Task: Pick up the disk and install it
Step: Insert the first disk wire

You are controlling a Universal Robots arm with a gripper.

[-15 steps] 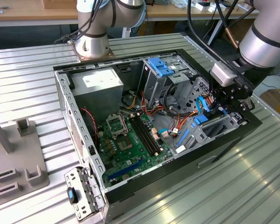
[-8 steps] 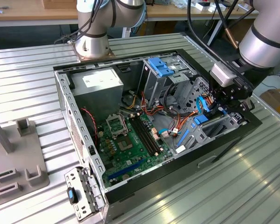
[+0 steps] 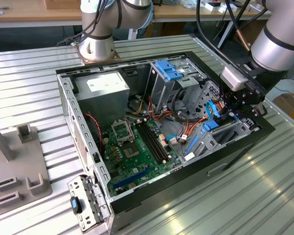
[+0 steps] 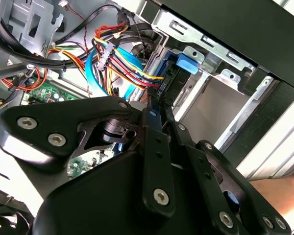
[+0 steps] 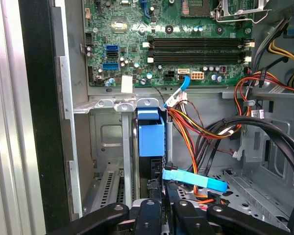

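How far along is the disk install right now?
Pickup looks done: the disk stands on edge in the metal bay at the case's corner, apparently partway down. The gripper is right at its edge; whether it is clamped is unclear. Full seating isn't confirmed.

I see an open computer case (image 3: 137, 196) on the ribbed metal surface (image 3: 34, 93), green motherboard (image 3: 137, 152) inside, a grey power supply (image 3: 100, 90) beside it, and what looks like a grey fixture (image 3: 14, 166) nearby.

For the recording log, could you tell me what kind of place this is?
Probably a robotics lab or assembly test bench: an open computer case lies on a ribbed metal table, the gripper reaches into it, and wooden workbenches stand behind.
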